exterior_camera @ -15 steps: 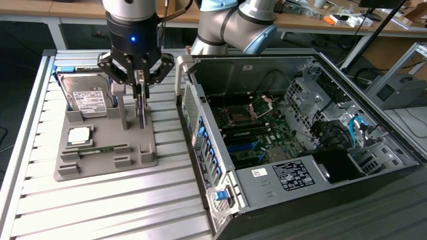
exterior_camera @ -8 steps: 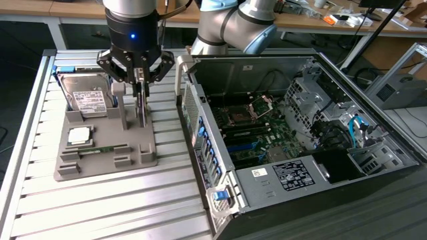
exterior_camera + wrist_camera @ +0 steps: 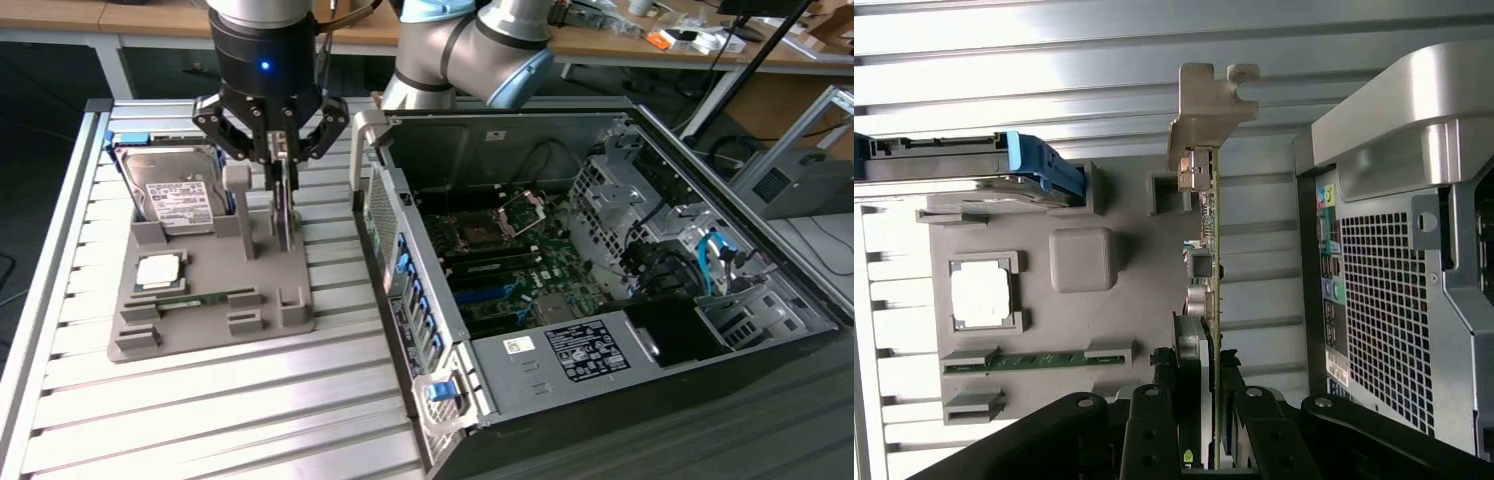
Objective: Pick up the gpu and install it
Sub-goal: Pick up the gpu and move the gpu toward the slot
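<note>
- On the exterior view's left, the hard drive [image 3: 167, 190] stands in the grey holder tray [image 3: 200, 335]. A processor chip [image 3: 159, 270] and a memory stick [image 3: 200, 300] lie on the same tray. None of them belongs to this step, so the lift should pass well clear of them.
- Just to their right, the claw [image 3: 282, 170] is clenched on the upper edge of the gpu [image 3: 286, 215]. The card hangs upright on edge with its lower end above the tray. It has left the slot.
- In the wrist view, the fingers [image 3: 1154, 425] sit on either side of the thin board, and the silver bracket [image 3: 1206, 110] is at the far end.
- As I judge it, the pull had to run straight along the slot with no twist, since a thin card can bind or flex.
- On the right, the open computer case [image 3: 574, 260] lies just beside the tray on the slatted surface [image 3: 200, 410]. Its near wall is close, so any sideways swing should be kept small.
</note>
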You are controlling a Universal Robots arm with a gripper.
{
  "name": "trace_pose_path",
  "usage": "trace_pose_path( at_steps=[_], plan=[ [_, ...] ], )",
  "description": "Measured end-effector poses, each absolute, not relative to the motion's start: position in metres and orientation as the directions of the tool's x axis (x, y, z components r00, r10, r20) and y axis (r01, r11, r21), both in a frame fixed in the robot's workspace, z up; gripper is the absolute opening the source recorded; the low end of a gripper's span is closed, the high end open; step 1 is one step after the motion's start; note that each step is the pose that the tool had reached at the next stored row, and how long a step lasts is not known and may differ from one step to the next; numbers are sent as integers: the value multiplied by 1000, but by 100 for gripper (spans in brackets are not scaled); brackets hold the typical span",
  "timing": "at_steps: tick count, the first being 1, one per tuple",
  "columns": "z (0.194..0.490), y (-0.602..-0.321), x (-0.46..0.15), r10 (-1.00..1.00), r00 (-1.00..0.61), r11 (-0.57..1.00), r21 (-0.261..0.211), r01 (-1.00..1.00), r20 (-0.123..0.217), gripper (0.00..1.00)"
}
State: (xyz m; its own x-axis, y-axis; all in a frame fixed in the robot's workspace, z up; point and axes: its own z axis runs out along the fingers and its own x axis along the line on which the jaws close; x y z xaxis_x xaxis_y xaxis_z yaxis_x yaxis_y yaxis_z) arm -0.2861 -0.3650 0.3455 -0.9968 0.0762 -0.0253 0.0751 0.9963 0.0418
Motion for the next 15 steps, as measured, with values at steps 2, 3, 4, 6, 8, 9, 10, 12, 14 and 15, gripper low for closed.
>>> trace_pose_path(
  at_steps=[2,3,4,6,8,9,10,12,14,15],
  plan=[
    [347,-365,-286,76,-997,996,42,75,-25,27],
    [347,-365,-286,76,-997,996,42,75,-25,27],
    [348,-365,-286,76,-997,996,42,75,-25,27],
    [349,-365,-286,76,-997,996,42,75,-25,27],
    [350,-365,-286,76,-997,996,42,75,-25,27],
    [351,-365,-286,76,-997,996,42,75,-25,27],
    [352,-365,-286,76,-997,996,42,75,-25,27],
    [353,-365,-286,76,-997,996,42,75,-25,27],
    [354,-365,-286,76,-997,996,42,75,-25,27],
    [354,-365,-286,76,-997,996,42,75,-25,27]
  ],
)
